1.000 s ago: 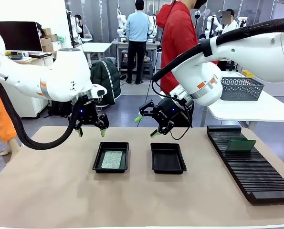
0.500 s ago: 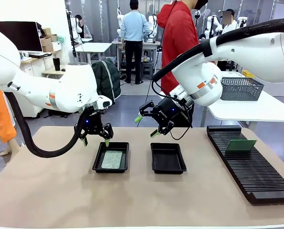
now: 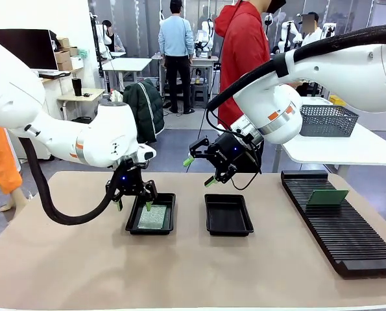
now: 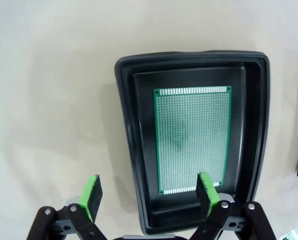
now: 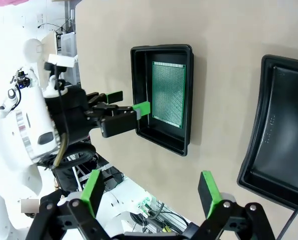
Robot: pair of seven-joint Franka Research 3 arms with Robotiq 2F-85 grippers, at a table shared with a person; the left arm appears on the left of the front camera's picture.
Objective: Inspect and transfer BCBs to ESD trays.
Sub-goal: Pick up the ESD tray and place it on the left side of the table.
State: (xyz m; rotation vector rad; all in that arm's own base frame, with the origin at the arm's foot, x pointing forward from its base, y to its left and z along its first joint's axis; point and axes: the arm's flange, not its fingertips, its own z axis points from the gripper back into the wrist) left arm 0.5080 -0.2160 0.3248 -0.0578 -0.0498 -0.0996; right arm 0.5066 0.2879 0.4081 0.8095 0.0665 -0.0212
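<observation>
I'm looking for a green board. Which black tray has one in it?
The left tray, by the left hand: a board lies in it. The right tray holds nothing.

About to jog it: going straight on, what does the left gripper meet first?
The left gripper, open, straddles the ESD tray rim; one finger likely meets the BCB first. Depth unclear.

robotics lab: worktables, monitor, stacked boxes
</observation>
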